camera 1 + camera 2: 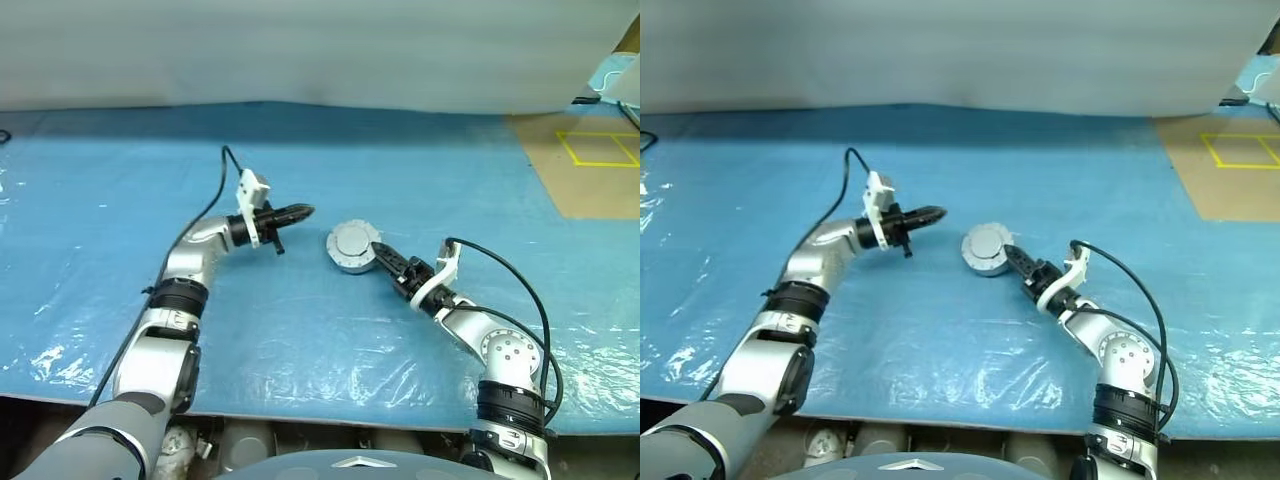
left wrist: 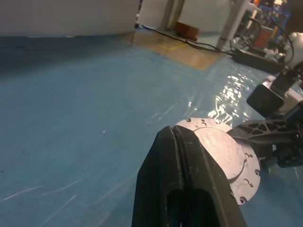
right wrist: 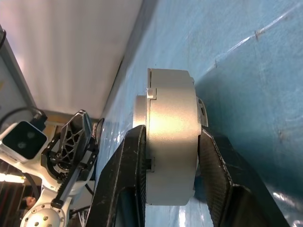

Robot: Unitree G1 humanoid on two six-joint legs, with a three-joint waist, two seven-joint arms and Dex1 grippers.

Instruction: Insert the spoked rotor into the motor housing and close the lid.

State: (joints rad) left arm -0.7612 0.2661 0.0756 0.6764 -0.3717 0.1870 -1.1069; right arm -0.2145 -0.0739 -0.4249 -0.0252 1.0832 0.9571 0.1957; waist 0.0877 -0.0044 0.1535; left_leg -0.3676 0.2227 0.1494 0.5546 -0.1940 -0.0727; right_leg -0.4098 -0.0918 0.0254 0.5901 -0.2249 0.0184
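The motor housing [image 1: 350, 243] is a round grey metal drum held just off the blue sheet, with a flat round lid [image 2: 222, 151] with small holes covering its top. The spoked rotor is hidden. My right gripper [image 1: 378, 250] reaches in from the right, and in the right wrist view its two black fingers [image 3: 215, 165] press against opposite faces of the housing [image 3: 170, 109]. My left gripper [image 1: 305, 211] hovers a short way left of the housing, fingers shut together with nothing between them, pointing toward it.
A blue plastic sheet [image 1: 300, 330] covers the table, whose front edge runs close in front of me. At the far right is a brown surface [image 1: 590, 165] marked with yellow tape. A pale wall [image 1: 300, 50] closes off the back.
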